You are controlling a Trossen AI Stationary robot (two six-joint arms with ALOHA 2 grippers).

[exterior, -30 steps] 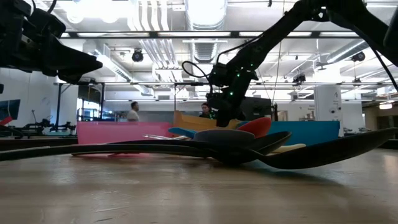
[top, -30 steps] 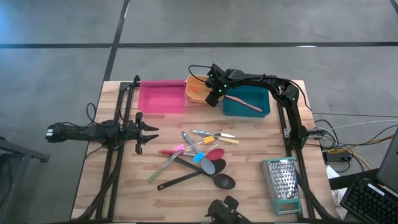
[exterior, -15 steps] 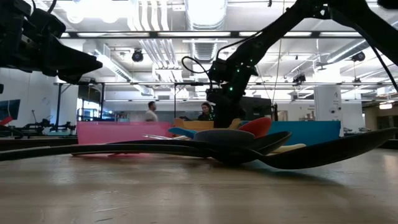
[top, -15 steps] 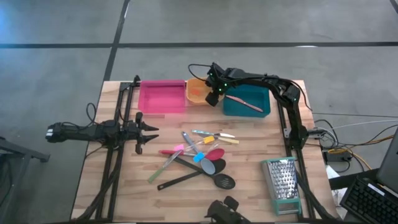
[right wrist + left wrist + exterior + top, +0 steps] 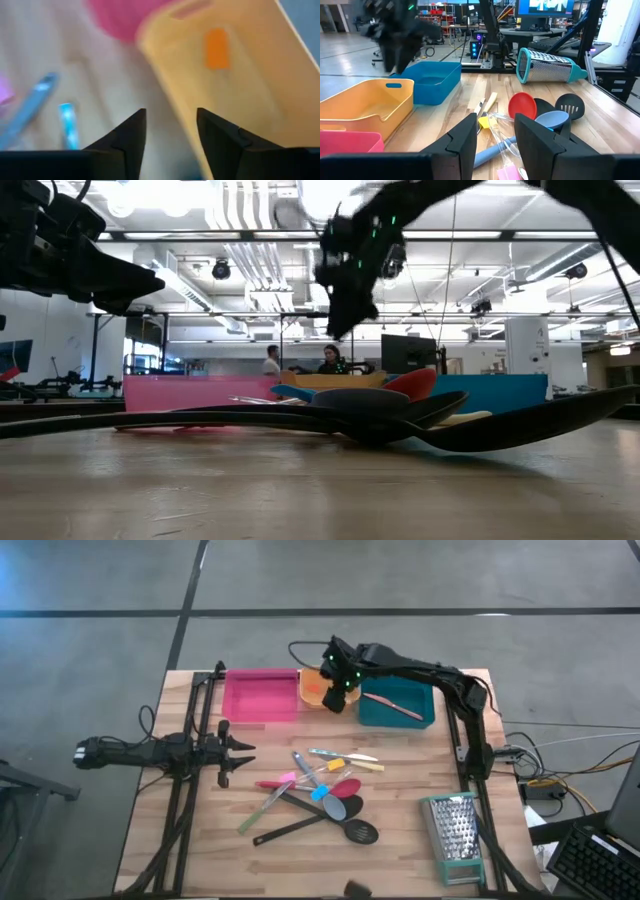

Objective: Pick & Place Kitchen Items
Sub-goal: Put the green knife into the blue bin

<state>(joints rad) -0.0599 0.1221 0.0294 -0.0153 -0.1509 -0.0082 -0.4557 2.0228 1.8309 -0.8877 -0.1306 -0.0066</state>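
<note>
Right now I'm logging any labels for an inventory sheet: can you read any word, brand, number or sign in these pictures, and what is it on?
None can be read.
Screen in the room behind, left wrist view: white marks on blue, too blurred to read.
Grater, bins and utensils: no label shows.

A robotics lab: exposed ceiling ducts [image 5: 240, 250], monitors [image 5: 545, 6], concrete floor [image 5: 300, 575].

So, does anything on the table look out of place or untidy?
Yes: the slim utensils lie crossed in a loose heap mid-table, and the metal grater with green trim lies flat on its side near the right edge.
</note>
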